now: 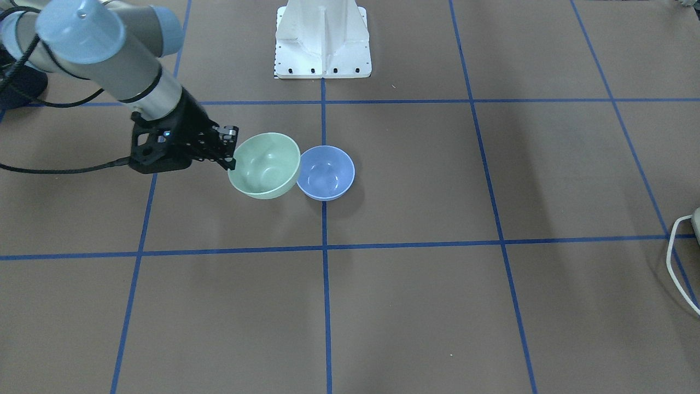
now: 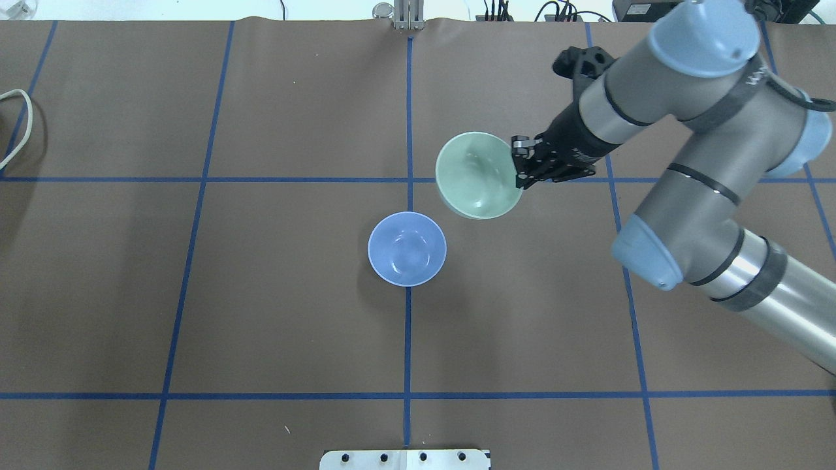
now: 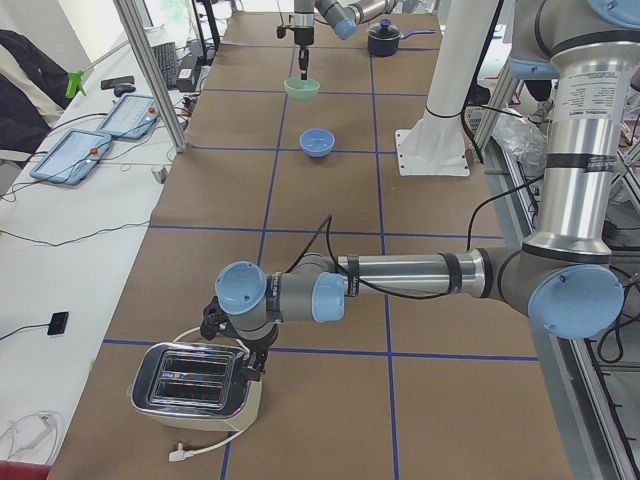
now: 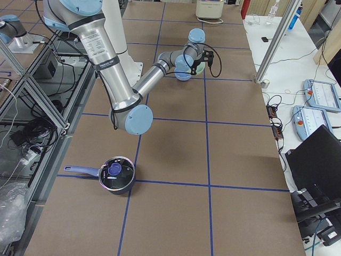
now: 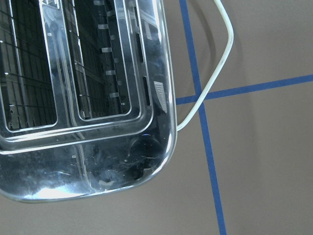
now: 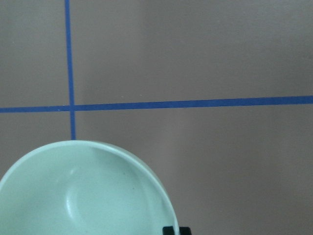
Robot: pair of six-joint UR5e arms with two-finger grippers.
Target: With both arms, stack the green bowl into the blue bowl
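My right gripper (image 2: 519, 171) is shut on the rim of the pale mint-green bowl (image 2: 475, 175) and holds it slightly tilted, a little above the table. In the front view the gripper (image 1: 232, 161) grips the green bowl (image 1: 264, 165) on its left rim, and the bowl's edge overlaps the blue bowl (image 1: 325, 173). The blue bowl (image 2: 407, 249) stands upright and empty on the table, beside and nearer the robot than the green one. The right wrist view shows the green bowl (image 6: 83, 196) from above. My left gripper (image 3: 240, 350) hangs over a toaster far off; I cannot tell whether it is open.
A chrome toaster (image 3: 197, 385) with a white cord (image 5: 215, 73) stands at the table's left end under the left wrist. A dark lidded pot (image 4: 116, 175) stands at the right end. The white pedestal (image 1: 322, 38) stands at the robot's side of the table.
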